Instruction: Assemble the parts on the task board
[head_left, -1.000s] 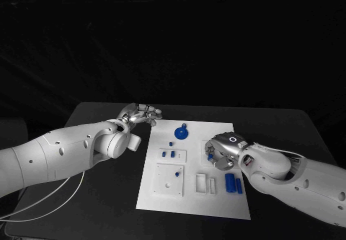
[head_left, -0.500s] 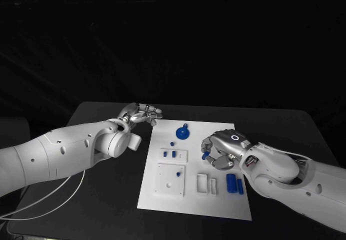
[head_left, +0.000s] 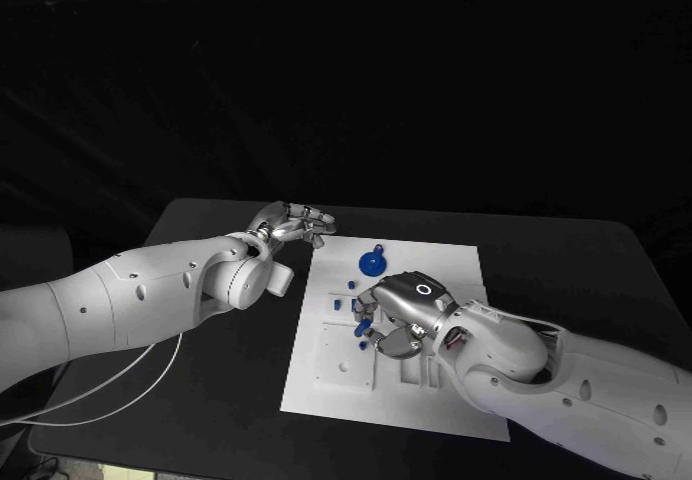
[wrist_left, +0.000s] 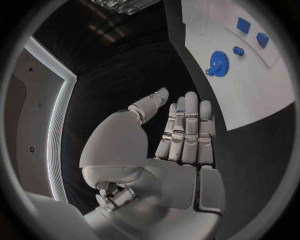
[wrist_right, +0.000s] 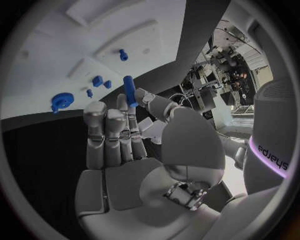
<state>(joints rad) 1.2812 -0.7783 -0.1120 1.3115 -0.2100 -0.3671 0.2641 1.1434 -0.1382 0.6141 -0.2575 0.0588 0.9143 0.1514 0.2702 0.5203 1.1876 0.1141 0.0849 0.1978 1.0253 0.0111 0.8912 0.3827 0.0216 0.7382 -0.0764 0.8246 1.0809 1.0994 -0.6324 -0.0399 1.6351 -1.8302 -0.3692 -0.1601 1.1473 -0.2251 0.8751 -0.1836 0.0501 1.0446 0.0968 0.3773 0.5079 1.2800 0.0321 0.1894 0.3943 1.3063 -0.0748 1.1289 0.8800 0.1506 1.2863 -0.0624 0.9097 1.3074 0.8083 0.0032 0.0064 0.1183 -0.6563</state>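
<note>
The right hand (wrist_right: 134, 145) pinches a short blue plastic peg (wrist_right: 130, 91) upright between thumb and fingertip, above the white rectangular task board (head_left: 433, 262). The right wrist view shows that grip; the head view hides it. The left hand (wrist_left: 175, 135), fingers straight, holds nothing.

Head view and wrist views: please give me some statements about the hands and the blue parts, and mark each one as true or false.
1. The right hand holds a blue peg. True.
2. The left hand grips the blue gear. False: it holds nothing, its fingers straight, and the gear lies on the board.
3. The right hand is over the board. True.
4. The left hand rests on the middle of the board. False: it is at the board's far left corner, over the black table.
5. The gear lies at the board's far end. True.
</note>
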